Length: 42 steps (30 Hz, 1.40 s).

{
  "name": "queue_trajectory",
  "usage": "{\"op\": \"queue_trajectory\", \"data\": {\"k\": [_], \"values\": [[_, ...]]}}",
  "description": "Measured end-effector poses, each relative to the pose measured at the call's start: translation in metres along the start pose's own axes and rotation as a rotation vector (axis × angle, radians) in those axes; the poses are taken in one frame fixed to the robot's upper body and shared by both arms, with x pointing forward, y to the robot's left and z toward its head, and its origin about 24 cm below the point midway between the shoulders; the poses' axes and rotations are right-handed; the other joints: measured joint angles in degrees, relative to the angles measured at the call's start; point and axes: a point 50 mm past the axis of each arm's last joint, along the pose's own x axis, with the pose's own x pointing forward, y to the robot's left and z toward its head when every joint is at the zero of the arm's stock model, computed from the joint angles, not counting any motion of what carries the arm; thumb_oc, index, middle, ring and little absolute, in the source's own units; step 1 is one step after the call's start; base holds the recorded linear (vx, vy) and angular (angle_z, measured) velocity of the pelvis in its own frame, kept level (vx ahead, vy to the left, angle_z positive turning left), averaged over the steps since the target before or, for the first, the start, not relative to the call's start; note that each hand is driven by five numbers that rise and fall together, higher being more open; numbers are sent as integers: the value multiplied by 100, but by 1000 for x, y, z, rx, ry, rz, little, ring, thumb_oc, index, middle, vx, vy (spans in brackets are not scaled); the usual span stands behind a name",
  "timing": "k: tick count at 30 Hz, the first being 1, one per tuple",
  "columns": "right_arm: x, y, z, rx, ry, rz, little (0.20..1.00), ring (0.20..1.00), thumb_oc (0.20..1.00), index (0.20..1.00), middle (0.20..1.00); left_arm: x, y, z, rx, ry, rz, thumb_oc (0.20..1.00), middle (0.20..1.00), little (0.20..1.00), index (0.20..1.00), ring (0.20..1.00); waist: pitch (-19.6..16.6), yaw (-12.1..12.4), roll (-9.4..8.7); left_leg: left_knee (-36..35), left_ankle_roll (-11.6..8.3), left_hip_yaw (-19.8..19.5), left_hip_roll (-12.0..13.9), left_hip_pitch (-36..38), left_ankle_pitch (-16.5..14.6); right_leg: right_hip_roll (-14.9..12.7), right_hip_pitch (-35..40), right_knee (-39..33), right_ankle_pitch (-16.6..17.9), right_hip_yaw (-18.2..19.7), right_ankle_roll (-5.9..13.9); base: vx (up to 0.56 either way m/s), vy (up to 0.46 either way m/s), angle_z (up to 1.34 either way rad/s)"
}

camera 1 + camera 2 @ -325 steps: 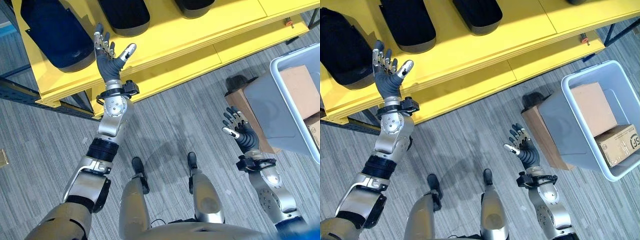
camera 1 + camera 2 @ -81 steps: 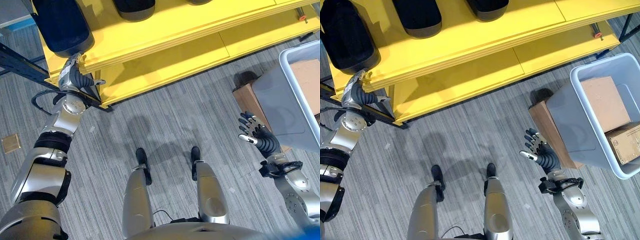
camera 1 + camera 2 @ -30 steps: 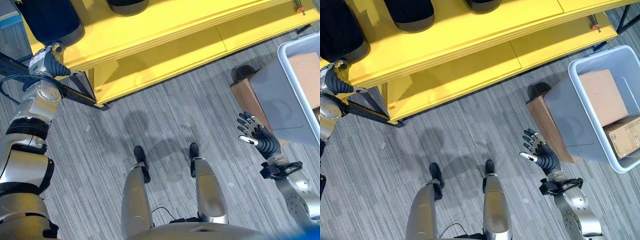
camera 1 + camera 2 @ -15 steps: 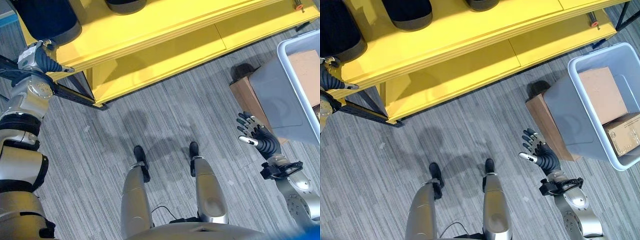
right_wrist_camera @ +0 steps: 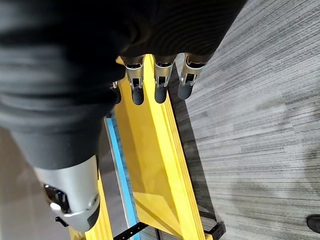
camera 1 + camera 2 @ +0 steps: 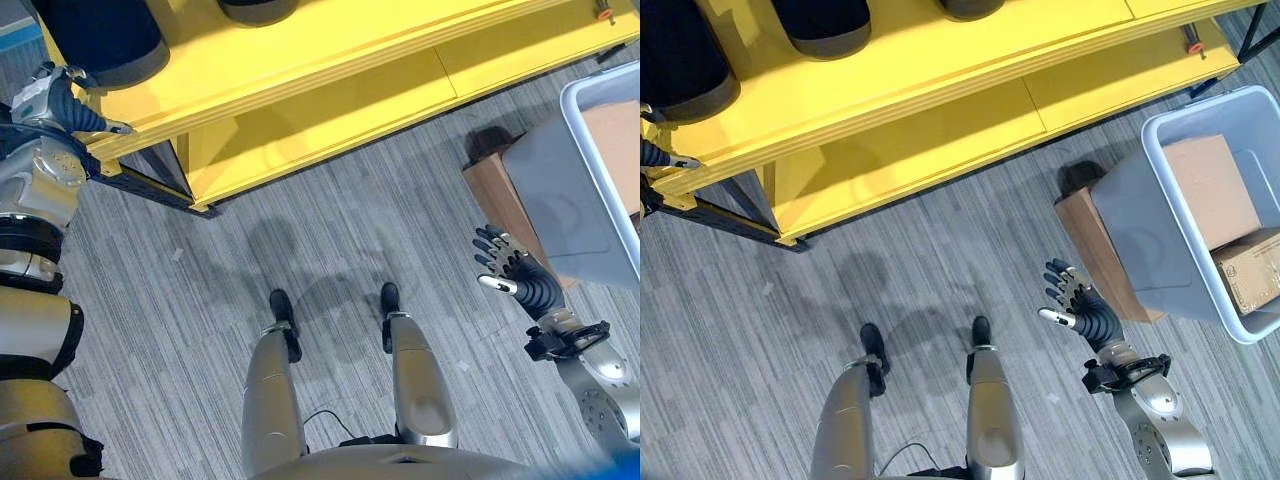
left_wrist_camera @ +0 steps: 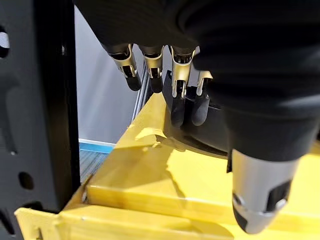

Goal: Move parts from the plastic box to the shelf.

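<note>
A brown cardboard carton [image 6: 1092, 248] stands on the grey striped carpet floor [image 6: 940, 250], beyond the right hand [image 6: 1080, 312]. A small red-handled tool [image 6: 1193, 40] lies well beyond that hand.

The left robot hand [image 6: 58, 95] and right robot hand [image 6: 1077, 303] were sheathed in dark ribbed covers; silver fingers [image 5: 161, 80] were capped with dark tips, and silver-grey arms [image 6: 1160, 432] were banded in black.
</note>
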Motion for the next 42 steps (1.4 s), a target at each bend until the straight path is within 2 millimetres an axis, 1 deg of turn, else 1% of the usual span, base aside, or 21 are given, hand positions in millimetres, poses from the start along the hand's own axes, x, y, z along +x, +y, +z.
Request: {"op": "queue_trajectory", "data": {"k": [1, 2, 4, 11, 14, 16, 17, 18, 20, 22, 23, 25, 27, 30, 31, 32, 36, 37, 38, 41, 42], "values": [[0, 0, 0, 0, 2, 0, 1000, 1000, 1000, 1000, 1000, 0, 1, -1, 2, 1, 1, 1000, 1000, 1000, 1000, 1000, -1, 12, 1, 10, -17, -3, 3, 0, -44, 1, 1, 0, -47, 0, -38, 0, 0, 0], [-1, 0, 0, 1, 3, 0, 1000, 1000, 1000, 1000, 1000, 0, 2, -1, 6, 3, 2, 1000, 1000, 1000, 1000, 1000, 0, 14, 3, 58, 9, 0, 2, -21, -23, 8, -15, 41, -11, 9, 16, -82, 9, -1], [0, 0, 0, 0, 2, 3, 1000, 1000, 1000, 1000, 1000, 2, 7, 0, 9, -4, 12, 1000, 1000, 1000, 1000, 1000, -4, 18, 12, 95, 14, -7, -10, -106, -35, -9, -104, 104, -36, 8, 20, 0, 0, 0], [0, 1, -1, 1, 8, 12, 1000, 1000, 1000, 1000, 1000, 2, 7, 3, 34, -19, 2, 1000, 1000, 1000, 1000, 1000, -5, 34, 15, 154, 22, -24, -9, -109, -43, -16, -102, 185, -46, 6, 22, 0, -13, 0], [-1, 1, 0, -2, 11, 21, 1000, 1000, 1000, 1000, 1000, -2, 1, -3, 101, -34, -53, 1000, 1000, 1000, 1000, 1000, -11, 59, 49, 64, 21, -12, -25, 248, -42, -41, 208, 165, -95, 1, 14, 7, -54, 0], [-1, 0, 0, -16, 19, 25, 1000, 1000, 1000, 1000, 1000, -6, -5, -8, 134, -45, -80, 1000, 1000, 1000, 1000, 1000, -52, 72, 164, 42, 5, -36, -24, 307, -48, -40, 278, 176, -134, -9, -16, 18, -67, 2], [-2, -3, 3, -39, 26, 28, 1000, 1000, 1000, 1000, 1000, -13, -13, -14, 147, -61, -119, 1000, 1000, 1000, 1000, 1000, -56, 65, 230, -45, -6, -3, -36, 457, -37, -48, 370, 163, -133, 0, -9, 31, -65, 0], [-2, -4, 3, -41, 26, 26, 1000, 1000, 1000, 1000, 1000, -21, -27, -23, 167, -56, -185, 1000, 1000, 1000, 1000, 1000, -83, 55, 313, -158, -39, -8, -28, 731, -17, -35, 626, 107, -161, -12, -22, 32, -80, -1], [-3, -6, 4, -49, 25, 19, 1000, 1000, 1000, 1000, 1000, -22, -29, -26, 189, -48, -202, 1000, 1000, 1000, 1000, 1000, -164, 69, 473, -300, -97, -47, 2, 870, 44, 12, 741, 90, -186, -74, -61, 28, -74, 6], [-2, -6, 4, -63, 27, 20, 1000, 1000, 1000, 1000, 1000, -27, -38, -31, 195, -42, -230, 1000, 1000, 1000, 1000, 1000, -273, 74, 634, -501, -129, -70, 3, 1129, 110, 43, 979, -4, -193, -164, -74, 44, -76, 9], [-3, -6, 4, -62, 28, 17, 1000, 1000, 1000, 1000, 1000, -30, -43, -31, 194, -45, -250, 1000, 1000, 1000, 1000, 1000, -320, 79, 679, -697, -152, -69, -12, 1360, 178, 43, 1181, -112, -194, -204, -77, 43, -68, 8], [-7, -7, 0, -54, 44, 6, 1000, 1000, 1000, 1000, 1000, -38, -57, -32, 179, -59, -289, 1000, 1000, 1000, 1000, 1000, -694, 137, 802, -1006, -202, -88, -17, 1571, 274, 41, 1338, -263, -210, -273, -101, 32, -66, 8], [-13, -9, -3, -52, 62, -12, 1000, 1000, 1000, 1000, 1000, -45, -58, -29, 145, -92, -279, 1000, 1000, 1000, 1000, 1000, -829, 194, 848, -1211, -234, -124, -21, 1718, 365, 76, 1471, -359, -210, -334, -106, 29, -36, 11], [-18, -10, -8, -44, 83, -21, 1000, 1000, 1000, 1000, 1000, -56, -58, -24, 97, -149, -252, 1000, 1000, 1000, 1000, 1000, -916, 249, 849, -1340, -255, -159, -42, 1821, 412, 100, 1559, -408, -220, -345, -127, 39, -31, 7], [-18, -10, -9, -43, 83, -21, 1000, 1000, 1000, 1000, 1000, -63, -58, -27, 78, -150, -245, 1000, 1000, 1000, 1000, 1000, -922, 296, 849, -1355, -256, -166, -41, 1831, 414, 110, 1569, -417, -221, -377, -126, 0, 0, 0], [-19, -11, -8, -40, 78, -28, 1000, 1000, 1000, 1000, 1000, -75, -57, -27, 41, -189, -227, 1000, 1000, 1000, 1000, 1000, -924, 275, 809, -1387, -255, -141, -35, 1880, 415, 104, 1598, -437, -220, -349, -125, 41, -32, 0], [-27, -16, -14, -30, 98, -64, 1000, 1000, 1000, 1000, 1000, -99, -73, -31, -28, -201, -251, 1000, 1000, 1000, 1000, 1000, -988, 361, 685, -1563, -249, -122, -46, 2123, 432, 61, 1787, -589, -222, -369, -114, 65, -25, 0], [-29, -17, -14, -21, 91, -81, 1000, 1000, 1000, 1000, 1000, -108, -83, -26, -158, -178, -241, 1000, 1000, 1000, 1000, 1000, -1019, 375, 630, -1655, -249, -91, -52, 2252, 443, 54, 1915, -674, -214, -360, -101, 69, -16, -3], [-29, -17, -14, -18, 87, -84, 1000, 1000, 1000, 1000, 1000, -111, -90, -20, -222, -183, -247, 1000, 1000, 1000, 1000, 1000, -1063, 379, 605, -1677, -247, -81, -54, 2274, 441, 54, 1936, -716, -208, -346, -94, 54, -9, -5], [-28, -17, -12, -19, 77, -80, 1000, 1000, 1000, 1000, 1000, -113, -93, -12, -313, -201, -249, 1000, 1000, 1000, 1000, 1000, -1099, 335, 548, -1729, -246, -38, -53, 2279, 456, 54, 1909, -755, -182, -332, -94, 41, -4, -8], [-29, -18, -13, -14, 75, -90, 1000, 1000, 1000, 1000, 1000, -114, -97, -6, -425, -189, -244, 1000, 1000, 1000, 1000, 1000, -1105, 288, 545, -1729, -245, -14, -57, 2293, 458, 59, 1928, -798, -155, -328, -75, 42, -8, -8]]}}
